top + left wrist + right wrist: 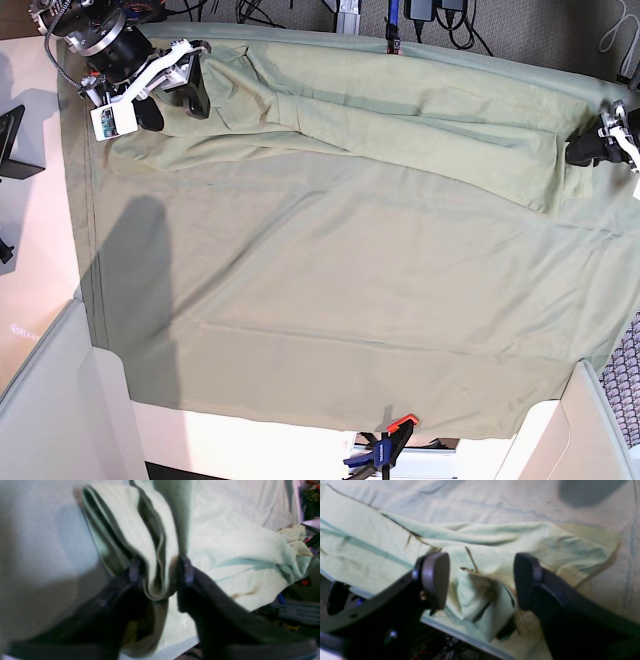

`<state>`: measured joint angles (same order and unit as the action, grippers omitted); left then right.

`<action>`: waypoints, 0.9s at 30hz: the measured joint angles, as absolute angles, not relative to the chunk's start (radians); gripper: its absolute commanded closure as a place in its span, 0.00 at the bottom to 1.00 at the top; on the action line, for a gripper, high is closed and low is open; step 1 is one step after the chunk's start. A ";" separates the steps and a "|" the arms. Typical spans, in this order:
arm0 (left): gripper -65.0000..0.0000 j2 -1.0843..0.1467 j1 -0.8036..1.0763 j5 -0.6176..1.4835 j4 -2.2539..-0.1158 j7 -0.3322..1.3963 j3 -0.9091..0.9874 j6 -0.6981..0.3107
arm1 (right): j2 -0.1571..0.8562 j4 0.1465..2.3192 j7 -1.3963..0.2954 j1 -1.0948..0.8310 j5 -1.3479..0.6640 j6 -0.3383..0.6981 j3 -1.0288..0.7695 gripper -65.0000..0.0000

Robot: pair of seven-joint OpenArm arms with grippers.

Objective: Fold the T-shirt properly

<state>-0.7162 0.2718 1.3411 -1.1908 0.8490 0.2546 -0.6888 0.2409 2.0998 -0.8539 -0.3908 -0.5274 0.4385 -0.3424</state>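
The pale green T-shirt point(400, 130) lies stretched in a long band along the far side of the table. At its right end in the base view, my left gripper point(600, 142) holds the cloth. In the left wrist view a thick fold of the T-shirt point(150, 550) fills the gap of the left gripper point(160, 572), and both dark fingers press on it. My right gripper point(175, 90) is at the shirt's left end. Seen from the right wrist, the right gripper point(481, 580) stands open over a bunched part of the T-shirt point(482, 600) at the table edge, holding nothing.
A greyer green tablecloth point(330, 320) covers the table, held by an orange clamp point(400, 425) at the near edge and a blue clamp point(393, 30) at the far edge. Cables lie behind the table. The table edge runs just under the right gripper.
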 measured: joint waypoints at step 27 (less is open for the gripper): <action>1.00 -0.751 0.073 0.828 -1.191 0.541 0.309 -0.690 | 0.241 2.100 -0.853 -0.390 -0.527 0.439 -0.343 0.38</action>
<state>-0.7513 0.0734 0.8276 -1.1908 0.5411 0.3088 -0.6895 0.2413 2.0998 -0.8532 -0.3904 -0.5266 0.4385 -0.3428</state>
